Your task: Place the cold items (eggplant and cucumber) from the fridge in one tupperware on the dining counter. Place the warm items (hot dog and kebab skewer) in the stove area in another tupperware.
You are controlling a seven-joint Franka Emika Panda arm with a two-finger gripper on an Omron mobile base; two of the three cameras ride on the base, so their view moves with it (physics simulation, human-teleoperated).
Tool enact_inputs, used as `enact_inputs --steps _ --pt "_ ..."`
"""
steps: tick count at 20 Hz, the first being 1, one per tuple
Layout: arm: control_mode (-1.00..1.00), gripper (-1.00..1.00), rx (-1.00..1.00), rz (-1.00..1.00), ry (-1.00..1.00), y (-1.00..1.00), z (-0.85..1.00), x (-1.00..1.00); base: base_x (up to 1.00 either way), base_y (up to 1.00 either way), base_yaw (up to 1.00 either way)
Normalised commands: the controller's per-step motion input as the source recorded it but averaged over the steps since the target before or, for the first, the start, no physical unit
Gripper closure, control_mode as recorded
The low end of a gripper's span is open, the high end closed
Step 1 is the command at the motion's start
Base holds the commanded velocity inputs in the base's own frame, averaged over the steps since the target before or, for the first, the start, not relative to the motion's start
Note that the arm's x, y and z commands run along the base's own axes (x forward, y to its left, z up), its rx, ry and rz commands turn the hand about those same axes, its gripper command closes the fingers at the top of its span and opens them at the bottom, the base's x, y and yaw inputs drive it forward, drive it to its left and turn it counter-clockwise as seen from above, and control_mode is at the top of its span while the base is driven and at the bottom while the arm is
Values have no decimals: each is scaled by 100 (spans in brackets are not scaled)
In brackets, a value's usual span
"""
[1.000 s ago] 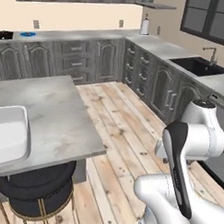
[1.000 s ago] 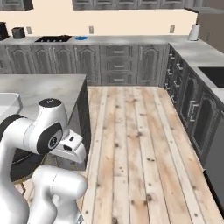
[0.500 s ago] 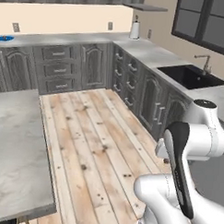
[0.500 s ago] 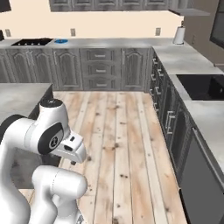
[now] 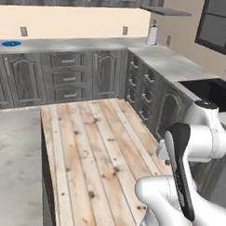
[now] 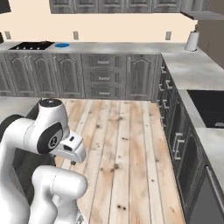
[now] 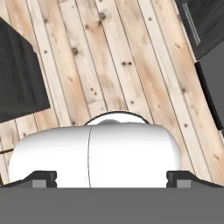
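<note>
My gripper (image 7: 111, 178) points down at the wooden floor, tucked over the robot's own body. Its fingertips (image 7: 43, 177) stand wide apart at the bottom of the hand view, open and empty. A grey slab of the dining counter (image 5: 10, 166) fills the lower left of the left base view. The stove (image 6: 30, 45) sits on the back counter at the far left of the right base view. The eggplant, cucumber, hot dog, kebab skewer, tupperware and fridge are out of view.
A blue dish (image 6: 61, 45) lies beside the stove, also on the back counter (image 5: 11, 44). A paper towel roll (image 5: 151, 36) stands in the corner. The sink (image 6: 210, 105) is set in the right-hand counter. Grey cabinets line the plank floor (image 5: 99, 147).
The whole picture has swung as the base turned; the dining counter and its white container slid out to the left. The gripper stays open and tucked.
</note>
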Motion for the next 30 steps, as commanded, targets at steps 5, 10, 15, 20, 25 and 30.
enact_inputs --steps 5,10,15,20,25,30 --pt "100 -100 0 0 0 0 0 0 100 -47 27" --pt "100 -100 0 0 0 0 0 0 100 -28 23" --pt "100 -100 0 0 0 0 0 0 100 0 15" --pt "100 -100 0 0 0 0 0 0 100 0 12" --pt "100 -100 0 0 0 0 0 0 100 0 26" --pt "100 -100 0 0 0 0 0 0 100 1 26"
